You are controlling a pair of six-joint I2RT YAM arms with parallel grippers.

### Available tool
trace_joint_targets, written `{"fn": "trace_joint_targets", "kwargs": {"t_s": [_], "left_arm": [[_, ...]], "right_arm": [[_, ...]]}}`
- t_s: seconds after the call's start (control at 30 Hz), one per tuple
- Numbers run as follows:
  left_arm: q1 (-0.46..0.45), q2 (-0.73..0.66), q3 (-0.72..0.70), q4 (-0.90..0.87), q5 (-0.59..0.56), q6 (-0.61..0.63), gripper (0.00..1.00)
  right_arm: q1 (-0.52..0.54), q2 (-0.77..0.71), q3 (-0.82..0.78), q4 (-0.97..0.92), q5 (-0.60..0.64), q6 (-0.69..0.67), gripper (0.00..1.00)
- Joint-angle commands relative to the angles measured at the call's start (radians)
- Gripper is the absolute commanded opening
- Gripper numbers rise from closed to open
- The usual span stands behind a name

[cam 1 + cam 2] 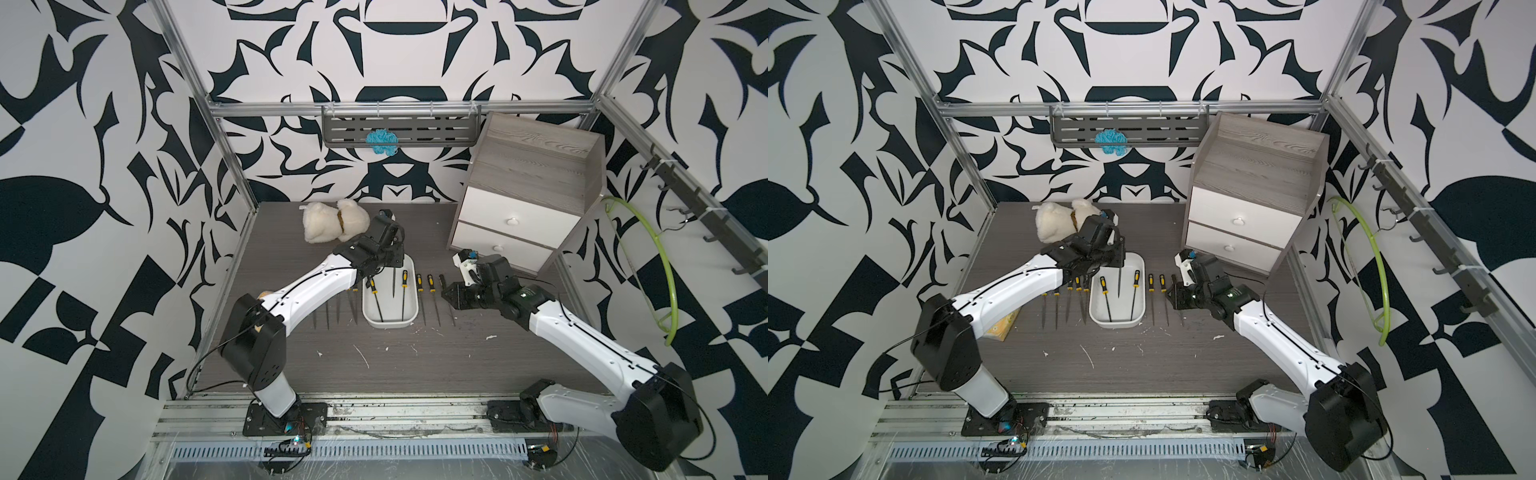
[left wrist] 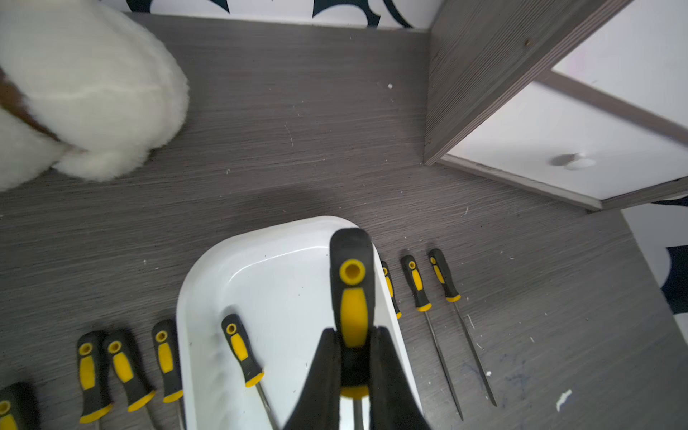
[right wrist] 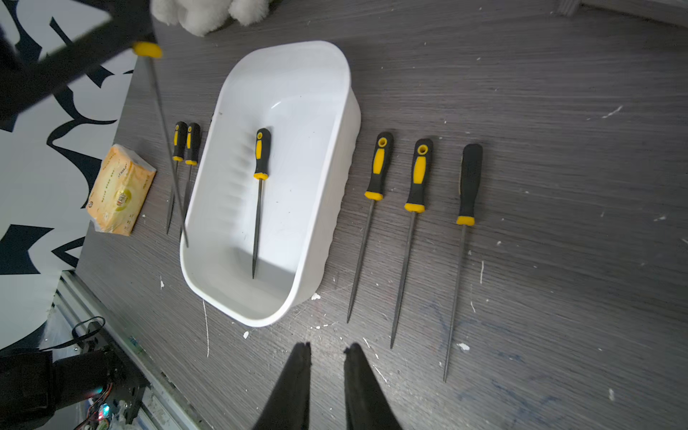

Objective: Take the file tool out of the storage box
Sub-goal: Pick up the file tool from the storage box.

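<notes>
The white storage box (image 1: 390, 323) (image 1: 1117, 324) (image 2: 185, 298) (image 3: 344, 70) lies mid-table. My left gripper (image 1: 390, 262) (image 1: 1116, 261) (image 2: 355, 333) is shut on the black-and-yellow handle of a file tool (image 2: 352, 294) (image 3: 163, 126), held above the box. Its blade (image 1: 393, 284) (image 1: 1119, 284) hangs down over the box. In both top views two other files (image 1: 372, 286) (image 1: 404, 279) lie inside the box. My right gripper (image 1: 445, 293) (image 1: 1169, 296) (image 3: 327, 348) hovers right of the box, slightly open and empty.
Several files lie in rows on the table left (image 1: 328, 316) and right (image 1: 431, 286) of the box. A grey cabinet (image 1: 528, 187) stands back right and a white plush toy (image 1: 332, 224) back left. A tissue pack (image 3: 121, 190) lies under my left arm.
</notes>
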Motion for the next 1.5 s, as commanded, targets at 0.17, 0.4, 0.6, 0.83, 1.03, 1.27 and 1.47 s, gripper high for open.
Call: {"fn": "trace_joint_targets", "kwargs": {"t_s": [0.17,0.4,0.6,0.83,1.03,1.27,1.47], "left_arm": [[0.013,-0.316,-0.359,0.289,0.241,-0.123,0.00],[0.021,-0.489,-0.547,0.363,0.243,-0.137,0.00],[0.020,-0.502,-0.583,0.382,0.260,-0.144,0.00],[0.020,-0.502,-0.570,0.352,0.249,-0.132,0.00],[0.020,-0.503,-0.570,0.349,0.247,-0.132,0.00],[0.021,-0.490,-0.566,0.346,0.246,-0.132,0.00],[0.021,-0.489,-0.551,0.315,0.231,-0.131,0.00]], "right_arm": [[0.038,0.009,-0.021,0.125,-0.120,0.040,0.22],[0.212,0.107,-0.004,0.303,-0.187,0.075,0.28],[0.301,0.186,0.038,0.380,-0.182,0.115,0.30],[0.303,0.203,0.047,0.392,-0.216,0.118,0.30],[0.321,0.213,0.052,0.411,-0.241,0.121,0.31],[0.348,0.245,0.064,0.416,-0.250,0.120,0.32],[0.361,0.278,0.084,0.411,-0.245,0.112,0.14]]}}
